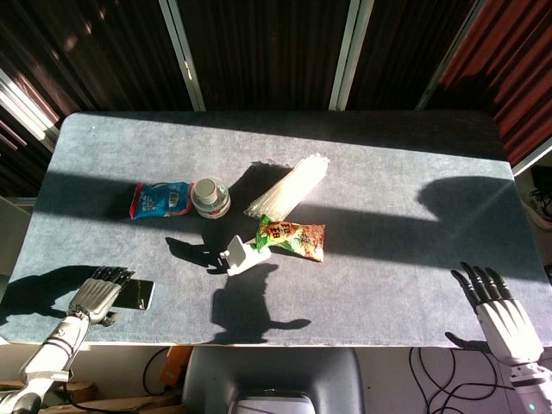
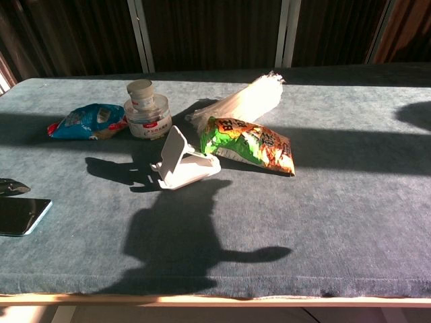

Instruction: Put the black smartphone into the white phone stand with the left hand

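Note:
The black smartphone lies flat near the table's front left corner; the chest view shows it as a dark slab at the left border. My left hand lies over its left end, fingers stretched toward it and not closed around it. Only dark fingertips show in the chest view, just above the phone. The white phone stand sits empty mid-table, its back plate tilted up. My right hand hangs open past the front right edge.
Behind the stand are a green snack bag, a bundle of clear plastic, a small round jar and a blue-red packet. The table's front edge runs close to the phone.

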`<move>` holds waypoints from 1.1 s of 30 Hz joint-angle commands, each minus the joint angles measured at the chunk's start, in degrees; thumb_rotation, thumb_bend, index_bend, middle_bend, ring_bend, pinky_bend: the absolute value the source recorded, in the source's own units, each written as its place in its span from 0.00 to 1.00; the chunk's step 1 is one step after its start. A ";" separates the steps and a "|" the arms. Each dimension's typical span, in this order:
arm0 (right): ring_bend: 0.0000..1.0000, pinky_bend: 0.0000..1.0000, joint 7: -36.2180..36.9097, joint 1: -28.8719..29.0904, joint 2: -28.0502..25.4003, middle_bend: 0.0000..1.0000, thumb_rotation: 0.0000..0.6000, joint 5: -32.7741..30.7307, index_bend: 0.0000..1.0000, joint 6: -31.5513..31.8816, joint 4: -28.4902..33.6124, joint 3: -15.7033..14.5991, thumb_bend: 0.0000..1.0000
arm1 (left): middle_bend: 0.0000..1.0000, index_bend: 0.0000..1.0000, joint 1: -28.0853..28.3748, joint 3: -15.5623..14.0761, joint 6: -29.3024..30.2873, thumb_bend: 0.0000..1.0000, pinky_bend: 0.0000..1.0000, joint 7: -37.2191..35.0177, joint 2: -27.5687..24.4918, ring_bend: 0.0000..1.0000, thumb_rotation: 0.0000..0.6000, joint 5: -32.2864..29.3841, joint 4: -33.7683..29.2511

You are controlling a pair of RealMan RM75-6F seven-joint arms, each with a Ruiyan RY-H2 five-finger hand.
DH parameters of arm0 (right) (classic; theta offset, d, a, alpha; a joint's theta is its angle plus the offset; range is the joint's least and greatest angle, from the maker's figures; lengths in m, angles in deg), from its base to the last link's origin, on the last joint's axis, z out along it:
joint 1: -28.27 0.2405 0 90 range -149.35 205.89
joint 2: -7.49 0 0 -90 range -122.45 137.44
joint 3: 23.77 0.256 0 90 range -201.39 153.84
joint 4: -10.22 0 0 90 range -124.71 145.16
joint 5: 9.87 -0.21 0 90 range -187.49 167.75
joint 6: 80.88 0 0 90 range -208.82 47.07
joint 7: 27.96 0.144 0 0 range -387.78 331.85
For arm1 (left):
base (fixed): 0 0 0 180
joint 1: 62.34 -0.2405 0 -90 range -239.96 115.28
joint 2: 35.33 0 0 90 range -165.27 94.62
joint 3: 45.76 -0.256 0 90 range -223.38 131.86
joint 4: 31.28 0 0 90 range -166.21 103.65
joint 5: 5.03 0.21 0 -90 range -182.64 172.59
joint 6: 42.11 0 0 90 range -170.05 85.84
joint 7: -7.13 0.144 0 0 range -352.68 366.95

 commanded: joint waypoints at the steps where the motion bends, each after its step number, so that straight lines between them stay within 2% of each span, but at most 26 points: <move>1: 0.00 0.00 -0.02 0.01 -0.01 0.00 1.00 -0.03 0.00 -0.03 0.00 0.00 0.11 | 0.12 0.04 0.22 -0.13 0.12 0.32 0.00 0.09 0.11 0.00 1.00 -0.27 -0.08; 8: 0.00 0.00 0.05 -0.10 -0.02 0.00 1.00 0.00 0.00 0.19 0.03 -0.01 0.11 | 0.26 0.14 1.04 -0.63 -0.17 0.32 0.00 0.63 0.75 0.01 1.00 -1.19 0.35; 15: 0.00 0.00 0.27 -0.13 -0.08 0.00 1.00 -0.01 0.00 0.29 0.00 0.00 0.11 | 0.40 0.28 1.73 -1.24 -0.30 0.32 0.00 1.44 1.41 0.09 1.00 -2.43 0.95; 21: 0.00 0.00 0.31 -0.14 -0.09 0.00 1.00 0.02 0.00 0.33 -0.01 -0.01 0.11 | 0.64 0.46 2.21 -1.60 -0.40 0.32 0.00 1.26 1.79 0.24 1.00 -2.00 1.13; 28: 0.00 0.00 0.43 -0.18 -0.14 0.00 1.00 0.08 0.00 0.41 -0.03 -0.05 0.11 | 0.92 0.70 1.77 -1.71 1.06 0.33 0.02 -0.19 2.79 0.47 1.00 0.31 2.36; 31: 0.00 0.00 0.49 -0.23 -0.15 0.00 1.00 0.09 0.00 0.48 -0.05 -0.06 0.11 | 0.99 0.79 1.08 -1.63 2.36 0.34 0.06 -1.83 2.73 0.55 1.00 2.41 2.45; 33: 0.00 0.00 0.51 -0.23 -0.15 0.00 1.00 0.09 0.00 0.50 -0.05 -0.05 0.11 | 1.00 0.82 0.78 -1.58 2.89 0.34 0.08 -2.56 2.74 0.59 1.00 3.25 2.52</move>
